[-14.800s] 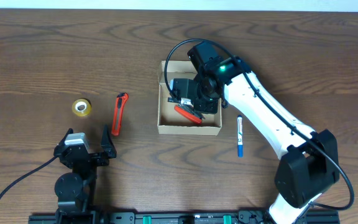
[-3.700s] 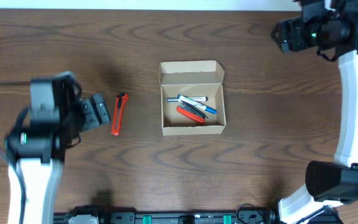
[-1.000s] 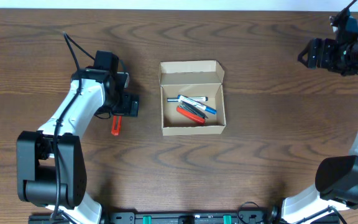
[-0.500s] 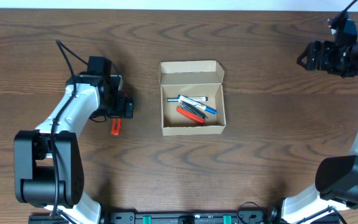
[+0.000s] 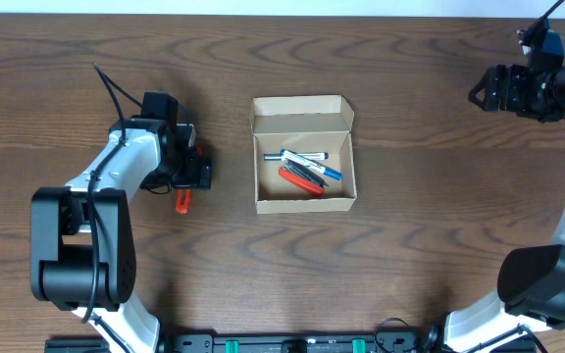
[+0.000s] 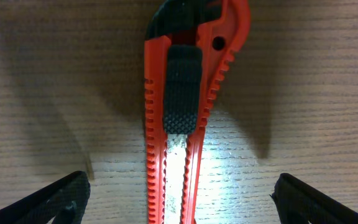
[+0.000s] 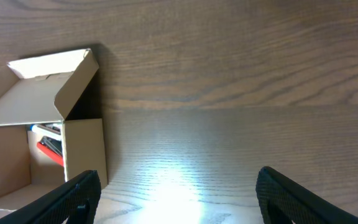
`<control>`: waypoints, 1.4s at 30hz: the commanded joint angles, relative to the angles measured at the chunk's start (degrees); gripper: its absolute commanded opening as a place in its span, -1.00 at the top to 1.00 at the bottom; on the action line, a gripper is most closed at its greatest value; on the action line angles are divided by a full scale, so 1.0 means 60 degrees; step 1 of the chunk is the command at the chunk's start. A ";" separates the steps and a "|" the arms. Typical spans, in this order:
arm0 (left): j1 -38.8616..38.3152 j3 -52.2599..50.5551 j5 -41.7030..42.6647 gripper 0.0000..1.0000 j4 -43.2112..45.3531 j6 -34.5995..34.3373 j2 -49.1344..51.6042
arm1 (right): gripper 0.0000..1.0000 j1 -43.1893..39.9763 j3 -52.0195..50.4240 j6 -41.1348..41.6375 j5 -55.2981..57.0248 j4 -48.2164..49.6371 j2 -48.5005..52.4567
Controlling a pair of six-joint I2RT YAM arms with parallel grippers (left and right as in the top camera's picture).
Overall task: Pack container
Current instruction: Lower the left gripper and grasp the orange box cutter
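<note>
The container (image 5: 303,204), a tan cardboard box with its lid flap (image 5: 300,107) standing open, sits mid-table and holds pens and a red tool (image 5: 302,176). To its left a red box cutter (image 5: 181,202) lies on the wood. My left gripper (image 5: 192,170) hangs over the cutter, open, one finger on each side. In the left wrist view the cutter (image 6: 174,118) runs lengthwise between the black fingers (image 6: 58,198), not touched. My right gripper (image 5: 488,86) is open at the far right, empty; its view shows the container (image 7: 82,152) at the left.
The left arm's black cable (image 5: 108,83) arcs over the table behind the arm. The table's far edge (image 5: 282,14) runs along the top of the overhead view.
My left gripper has shifted a little right and settled over the red box cutter. The right arm has risen, moved away to the right and opened its gripper; the box has not moved.
</note>
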 commanded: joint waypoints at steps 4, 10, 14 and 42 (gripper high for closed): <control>0.0004 -0.0044 0.0204 -0.90 0.0047 0.0463 0.0248 | -0.60 0.0091 -0.0029 -0.0255 -0.0106 -0.0033 -0.0109; 0.0004 -0.0044 0.0091 -0.90 0.0025 0.0849 0.0266 | -0.60 0.0091 -0.0029 -0.0324 -0.0106 -0.0033 -0.0109; 0.0004 -0.0044 -0.0521 -0.90 -0.0033 0.0761 0.0266 | -0.58 0.0087 -0.0029 -0.0412 -0.0102 -0.0044 -0.0109; -0.0437 -0.0044 -0.0550 -0.72 -0.0062 0.0481 0.0645 | -0.57 0.0087 -0.0029 -0.0576 -0.0106 -0.0113 -0.0109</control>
